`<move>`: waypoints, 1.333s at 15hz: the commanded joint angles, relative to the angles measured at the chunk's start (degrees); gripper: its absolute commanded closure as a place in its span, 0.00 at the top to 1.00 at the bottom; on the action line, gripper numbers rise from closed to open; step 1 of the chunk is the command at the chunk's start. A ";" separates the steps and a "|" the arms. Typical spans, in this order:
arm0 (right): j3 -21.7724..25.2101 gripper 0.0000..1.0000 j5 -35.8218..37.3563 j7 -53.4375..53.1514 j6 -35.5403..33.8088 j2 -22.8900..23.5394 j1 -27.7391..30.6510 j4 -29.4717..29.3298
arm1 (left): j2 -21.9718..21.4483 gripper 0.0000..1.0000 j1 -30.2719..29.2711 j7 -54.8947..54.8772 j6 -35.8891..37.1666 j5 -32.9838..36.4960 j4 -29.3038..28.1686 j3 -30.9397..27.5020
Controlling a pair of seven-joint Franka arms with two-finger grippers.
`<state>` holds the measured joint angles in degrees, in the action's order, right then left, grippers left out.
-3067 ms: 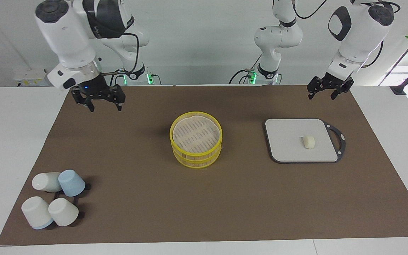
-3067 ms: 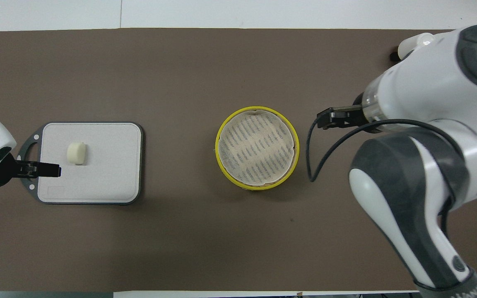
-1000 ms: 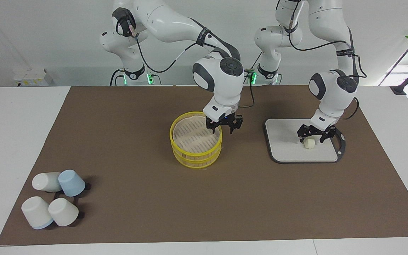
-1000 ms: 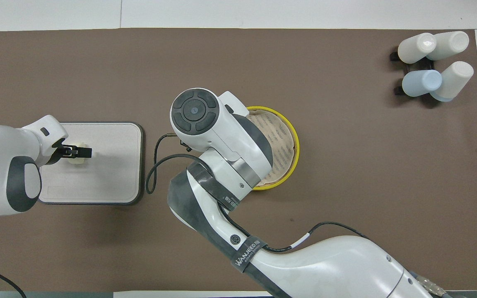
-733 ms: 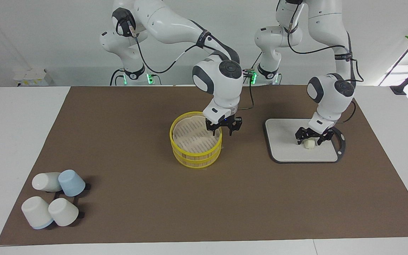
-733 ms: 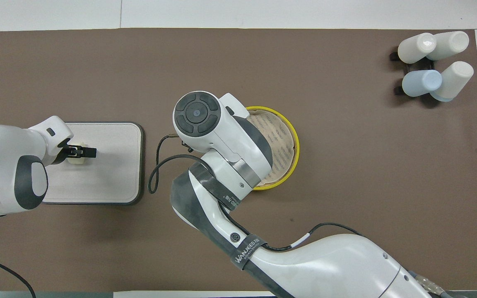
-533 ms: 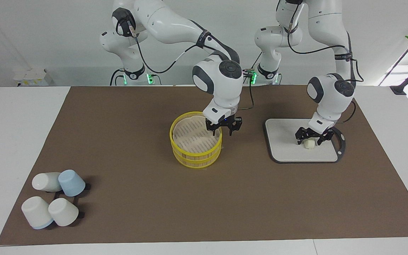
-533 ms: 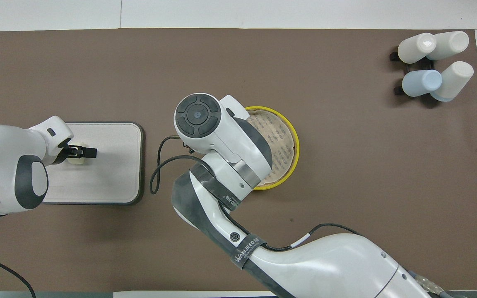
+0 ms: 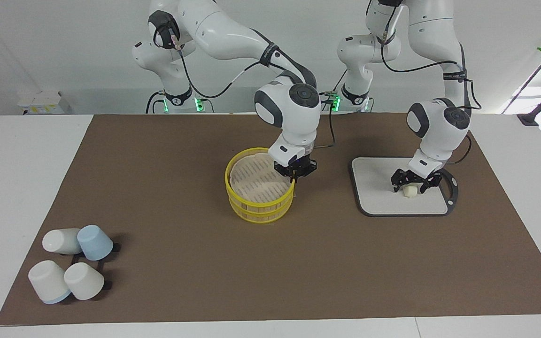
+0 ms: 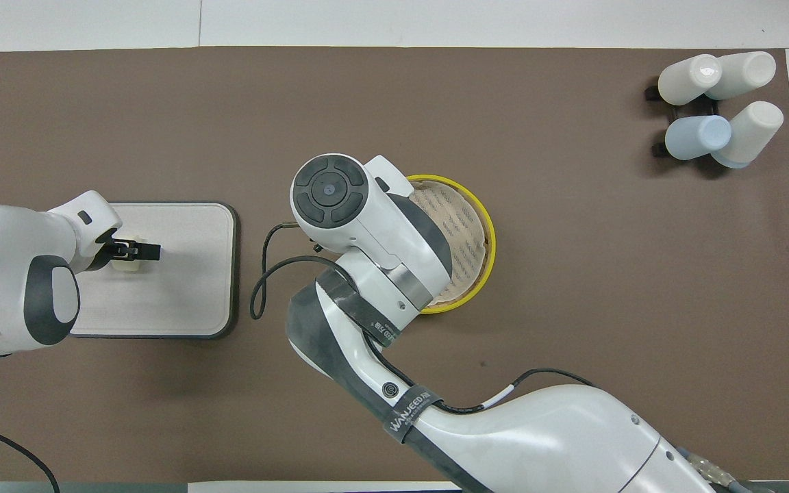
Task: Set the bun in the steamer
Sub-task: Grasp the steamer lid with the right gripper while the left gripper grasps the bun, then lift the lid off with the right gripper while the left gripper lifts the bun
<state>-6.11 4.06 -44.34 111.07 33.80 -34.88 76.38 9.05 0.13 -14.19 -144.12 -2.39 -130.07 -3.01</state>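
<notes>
Yellow-rimmed steamer (image 9: 259, 195), pale paper liner; cream bun (image 9: 409, 192), seemingly grey board (image 9: 377, 188).

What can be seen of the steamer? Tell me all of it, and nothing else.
The steamer is a round basket with bright yellow rims, stacked in two bands. Its top is open and shows a lining of pale patterned paper. It stands upright and level on the brown mat at mid-table. The right gripper is shut on its top rim, on the side toward the left arm's end of the table. In the overhead view the right arm covers part of it. Nothing lies on its top.
</notes>
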 commanded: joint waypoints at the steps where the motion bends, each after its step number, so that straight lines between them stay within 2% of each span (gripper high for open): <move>1: -0.04 0.00 1.83 1.44 -1.99 -0.66 2.97 -2.27 | -1.22 1.00 0.14 -1.71 2.60 -1.48 0.26 -0.06; 2: -0.13 0.00 1.74 2.66 -2.26 -0.93 4.02 -2.63 | -1.57 0.97 0.14 -1.80 3.05 -1.48 0.43 -0.06; 8: -0.57 0.00 1.21 8.29 -1.12 -4.00 11.31 -3.08 | -1.84 0.59 0.14 -1.89 4.37 -1.57 0.87 -0.15; 13: -0.48 0.00 1.04 22.08 -1.73 -5.94 19.13 -2.99 | -1.84 0.35 0.14 -1.81 4.37 -1.57 0.96 -0.15; 14: -0.57 0.00 0.95 24.36 -1.82 -6.11 20.28 -2.99 | -1.84 0.32 0.14 -1.80 4.54 -1.57 1.05 -0.15; 17: -0.57 0.00 0.95 26.32 -2.08 -6.11 23.10 -2.90 | -1.75 0.32 0.22 -1.72 5.16 -1.57 1.75 -0.24; 20: -0.57 0.00 0.42 27.28 -3.57 -6.20 23.54 -2.64 | -1.66 0.32 0.22 -1.28 8.05 -1.65 4.03 -0.15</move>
<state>-5.93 4.68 -18.24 109.32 28.50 -11.73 73.33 7.98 0.16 -14.71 -139.52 -2.64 -128.12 -3.01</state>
